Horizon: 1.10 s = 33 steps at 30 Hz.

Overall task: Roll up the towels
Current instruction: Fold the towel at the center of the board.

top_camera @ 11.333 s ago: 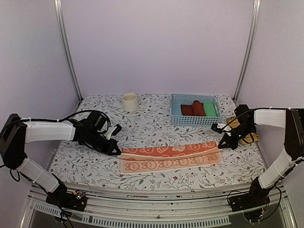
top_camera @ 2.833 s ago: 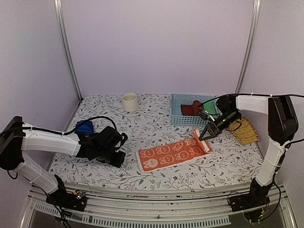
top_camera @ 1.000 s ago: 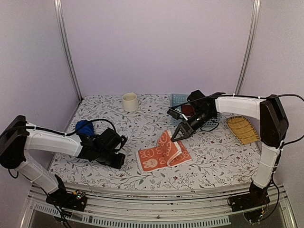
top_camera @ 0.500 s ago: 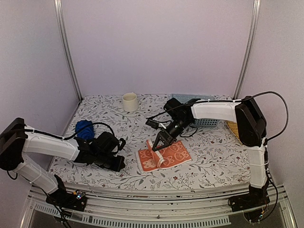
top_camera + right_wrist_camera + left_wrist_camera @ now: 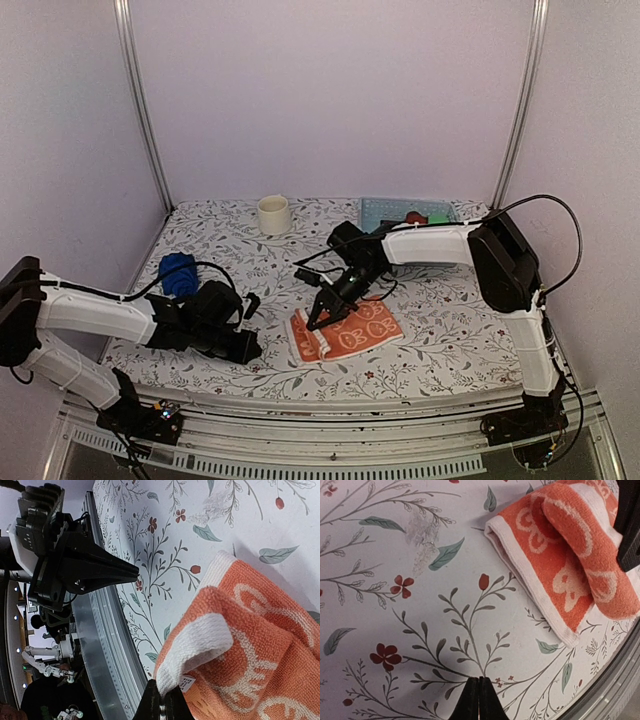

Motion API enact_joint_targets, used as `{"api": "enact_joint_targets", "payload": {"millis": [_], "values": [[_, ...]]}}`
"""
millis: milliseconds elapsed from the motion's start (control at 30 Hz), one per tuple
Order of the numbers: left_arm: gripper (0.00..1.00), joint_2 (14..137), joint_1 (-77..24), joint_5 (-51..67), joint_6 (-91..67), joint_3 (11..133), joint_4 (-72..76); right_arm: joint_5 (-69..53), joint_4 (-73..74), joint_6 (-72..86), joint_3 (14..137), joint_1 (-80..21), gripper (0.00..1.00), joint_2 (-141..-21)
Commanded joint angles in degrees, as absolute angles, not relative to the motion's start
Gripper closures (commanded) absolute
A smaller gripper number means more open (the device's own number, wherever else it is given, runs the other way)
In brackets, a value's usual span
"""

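Note:
The orange-salmon towel with white shapes lies folded over on itself on the flowered table, near the front middle. My right gripper is shut on the towel's white-backed end and holds it doubled over the left part; the right wrist view shows this pinched edge in the gripper. My left gripper is shut and empty, just left of the towel; its tips rest close over the table, and the towel lies ahead to the right. The blue towel lies bunched at the left.
A cream cup stands at the back. A blue basket with a red roll and a green roll sits at the back right, partly behind my right arm. The table's front rail runs close to the towel.
My right gripper has carried the orange towel's end leftward and down over the towel, which is now doubled over near its left end. The left gripper has barely moved.

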<state>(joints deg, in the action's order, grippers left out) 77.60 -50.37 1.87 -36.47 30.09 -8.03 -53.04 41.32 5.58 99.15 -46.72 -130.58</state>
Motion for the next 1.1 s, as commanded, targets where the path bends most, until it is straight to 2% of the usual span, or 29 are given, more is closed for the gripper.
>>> {"api": "enact_joint_targets", "payload": {"millis": [0, 167, 333, 833, 933, 967, 1033, 1067], "values": [[0.95, 76.65, -49.8, 4.87, -37.06, 29.1, -5.03, -49.52, 39.79, 7.1, 96.28, -46.39, 0.98, -125.42], [0.95, 76.4, -49.77, 4.42, -37.19, 29.0, -4.57, -47.26, 37.72, 8.22, 92.72, -45.18, 0.98, -118.73], [0.95, 76.54, -49.82, 4.55, -37.09, 29.08, -4.84, -49.19, 37.87, 9.62, 97.12, -45.92, 0.98, -123.07], [0.95, 73.26, -49.8, 3.12, -38.27, 26.72, -5.56, -51.78, 38.21, 8.8, 99.29, -48.9, 0.97, -130.34], [0.95, 73.27, -49.81, 2.93, -38.27, 26.29, -5.27, -53.25, 38.22, 8.5, 99.56, -49.27, 0.92, -131.33], [0.95, 73.25, -49.75, 2.87, -38.27, 26.3, -5.27, -53.86, 38.23, 8.25, 99.65, -49.46, 0.88, -131.45], [0.95, 73.07, -49.81, 2.54, -38.1, 26.36, -5.42, -54.62, 38.51, 7.73, 100.07, -49.65, 0.72, -131.37], [0.95, 73.03, -49.76, 2.28, -37.99, 26.53, -5.59, -54.8, 38.86, 7.43, 100.41, -49.73, 0.67, -131.13]]}}
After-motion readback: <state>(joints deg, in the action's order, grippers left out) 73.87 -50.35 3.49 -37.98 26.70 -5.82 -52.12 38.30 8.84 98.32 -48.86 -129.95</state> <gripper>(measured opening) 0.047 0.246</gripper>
